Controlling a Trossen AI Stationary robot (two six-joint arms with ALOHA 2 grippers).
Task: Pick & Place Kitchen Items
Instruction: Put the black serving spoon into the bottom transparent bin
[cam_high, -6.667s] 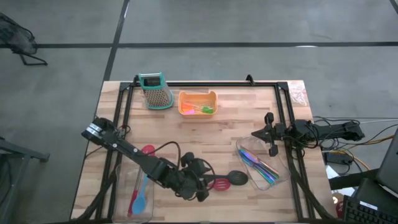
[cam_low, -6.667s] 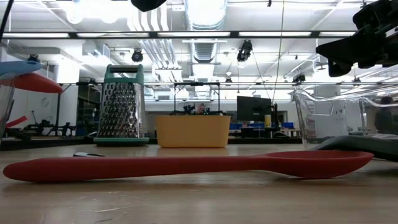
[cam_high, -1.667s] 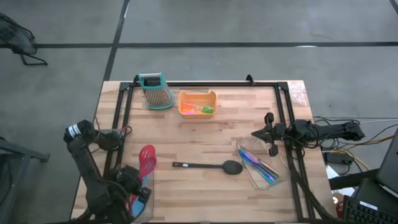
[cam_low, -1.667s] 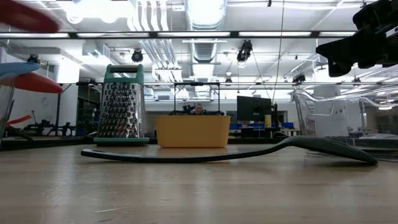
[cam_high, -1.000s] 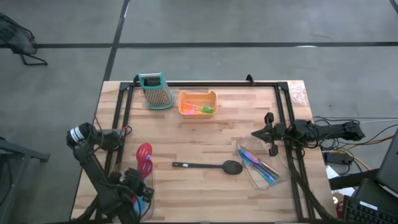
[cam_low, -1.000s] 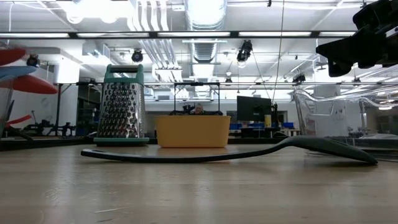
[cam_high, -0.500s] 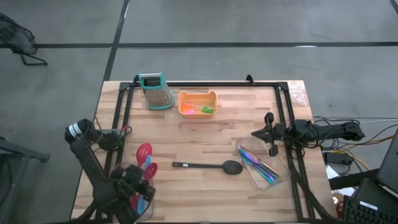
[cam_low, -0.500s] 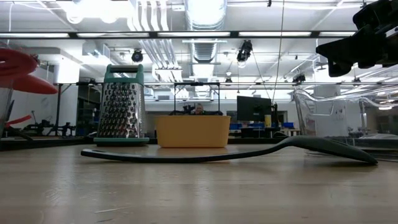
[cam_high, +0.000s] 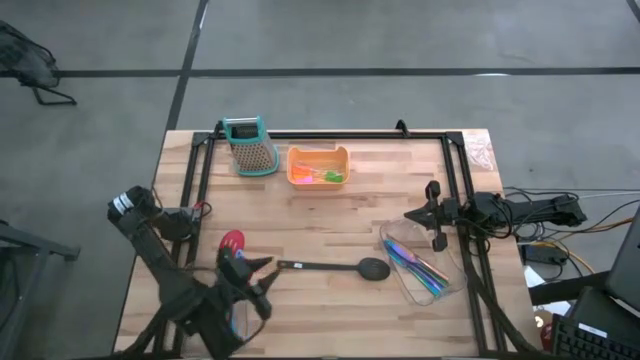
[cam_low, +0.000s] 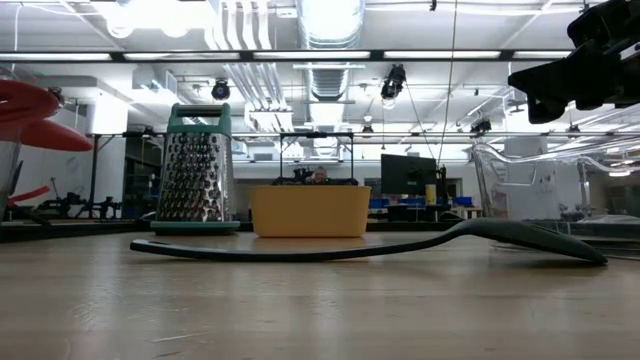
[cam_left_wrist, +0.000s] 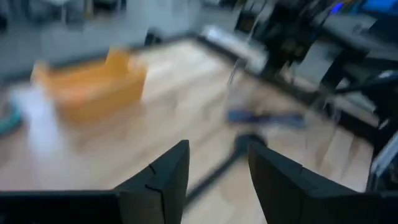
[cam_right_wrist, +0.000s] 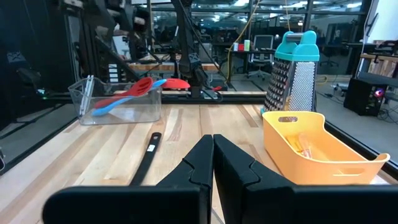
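High view | left pincer fingers apart, empty, just beside handle tip of black spoon lying mid-desk | advice: straddle the handle squarely, close low, lift level | right pincer together, parked beyond spoon's bowl.

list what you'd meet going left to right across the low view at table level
red utensil heads at the left edge → box grater → orange tray → black spoon's bowl → clear bin at the right
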